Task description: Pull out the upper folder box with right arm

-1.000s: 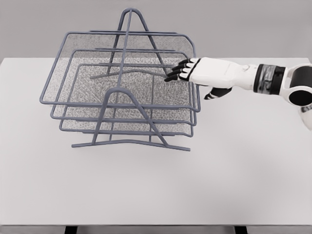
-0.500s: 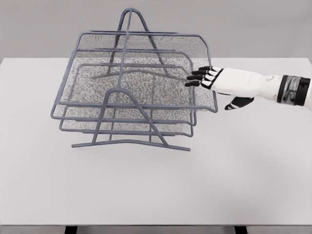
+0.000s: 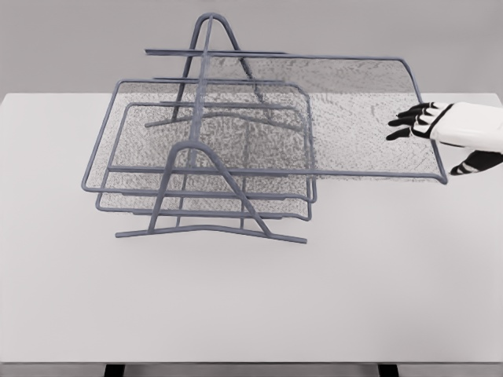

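A grey wire rack (image 3: 236, 200) with three mesh trays stands on the white table (image 3: 251, 306). The upper folder box (image 3: 354, 110), the top mesh tray, sticks out far to the right of the rack, and only its left end is still inside the frame. My right hand (image 3: 437, 143) comes in from the right edge. Its black fingers (image 3: 409, 123) lie over the tray's right rim and the thumb (image 3: 470, 165) sits outside and below it, so the rim is pinched between them. The middle tray (image 3: 141, 133) and the lower tray (image 3: 204, 206) stay in the rack.
The rack's two arched wire supports (image 3: 211, 47) rise at front and back. Its foot bar (image 3: 212, 232) rests on the table. Open white tabletop lies in front of and to the right of the rack, under the extended tray.
My right hand has moved right, to the picture's edge, and the upper tray has slid out with it. The rack and the two lower trays have stayed put.
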Tool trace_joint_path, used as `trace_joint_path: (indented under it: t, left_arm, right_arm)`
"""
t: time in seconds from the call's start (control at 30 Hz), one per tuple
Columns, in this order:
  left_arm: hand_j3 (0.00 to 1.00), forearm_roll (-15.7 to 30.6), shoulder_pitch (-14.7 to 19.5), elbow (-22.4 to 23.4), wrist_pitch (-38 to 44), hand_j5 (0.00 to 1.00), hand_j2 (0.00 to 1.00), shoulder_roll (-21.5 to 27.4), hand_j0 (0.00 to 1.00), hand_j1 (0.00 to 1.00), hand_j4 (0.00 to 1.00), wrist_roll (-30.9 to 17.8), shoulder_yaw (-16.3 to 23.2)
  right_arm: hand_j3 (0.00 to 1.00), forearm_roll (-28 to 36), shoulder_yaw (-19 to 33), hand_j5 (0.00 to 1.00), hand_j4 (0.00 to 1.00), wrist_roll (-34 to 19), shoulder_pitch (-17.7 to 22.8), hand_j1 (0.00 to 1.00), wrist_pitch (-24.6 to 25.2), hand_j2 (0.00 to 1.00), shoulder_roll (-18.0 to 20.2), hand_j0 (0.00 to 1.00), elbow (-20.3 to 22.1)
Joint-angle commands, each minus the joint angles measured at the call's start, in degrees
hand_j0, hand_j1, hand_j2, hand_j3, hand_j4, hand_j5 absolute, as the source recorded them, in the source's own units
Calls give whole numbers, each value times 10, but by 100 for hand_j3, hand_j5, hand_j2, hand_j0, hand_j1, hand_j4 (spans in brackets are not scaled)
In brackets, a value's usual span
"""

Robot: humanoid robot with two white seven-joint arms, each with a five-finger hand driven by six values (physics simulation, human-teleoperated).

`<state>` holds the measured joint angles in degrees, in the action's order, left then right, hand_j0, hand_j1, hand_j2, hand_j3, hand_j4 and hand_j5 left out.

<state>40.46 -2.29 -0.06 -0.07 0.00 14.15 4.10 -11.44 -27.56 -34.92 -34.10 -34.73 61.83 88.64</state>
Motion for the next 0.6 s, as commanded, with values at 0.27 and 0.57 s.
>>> trace_joint_path:
  t: [0.27,0.57]
  left_arm:
    - [100,0,0,1,0,100,100,0,100,100,100,0,0]
    - [100,1,-6,5,2,100,100,0,100,100,100,-3,-1]
  right_arm:
    - [100,118,81,100,100,-1,-18,100,-3,100,44,100,40]
    - [100,115,21,100,100,-1,-33,100,4,100,-73,100,76]
